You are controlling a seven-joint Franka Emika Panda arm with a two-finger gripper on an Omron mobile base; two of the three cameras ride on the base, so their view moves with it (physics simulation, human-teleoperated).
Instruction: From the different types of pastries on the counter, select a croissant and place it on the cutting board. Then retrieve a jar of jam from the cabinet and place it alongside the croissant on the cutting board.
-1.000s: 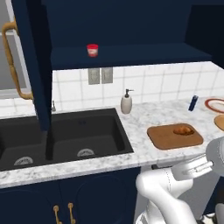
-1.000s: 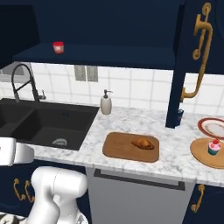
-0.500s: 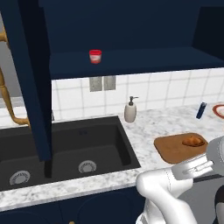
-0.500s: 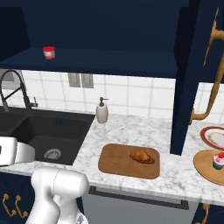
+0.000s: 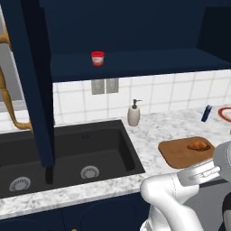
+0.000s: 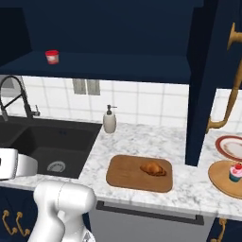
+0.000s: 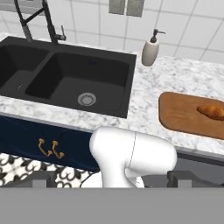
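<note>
The croissant [image 5: 198, 145] [image 6: 152, 168] [image 7: 212, 111] lies on the wooden cutting board [image 5: 178, 154] [image 6: 125, 174] [image 7: 179, 114], which rests on the marble counter [image 6: 142, 142]. The jar of jam [image 5: 97, 57] [image 6: 52, 56] stands on the shelf of the open navy cabinet [image 5: 144, 63], left of centre. A pink-frosted cupcake [image 6: 235, 172] sits on a round wooden plate [image 6: 222, 183] at the far right. My gripper [image 7: 116, 179] hangs low in front of the counter, far from the jar, its fingertips [image 7: 41, 178] wide apart and holding nothing, so it is open.
A black double sink [image 5: 67, 153] [image 7: 74, 78] with a tall faucet [image 6: 14, 99] fills the left. A beige soap dispenser [image 5: 133, 113] [image 6: 109, 120] stands by the wall. Open cabinet doors [image 5: 31, 81] [image 6: 203, 80] jut out on both sides. A red-rimmed plate [image 6: 231, 146] lies behind the cupcake.
The whole scene has shifted and grown in both base views, so the base has driven closer to the counter and sideways. Croissant, board and jar stay where they were.
</note>
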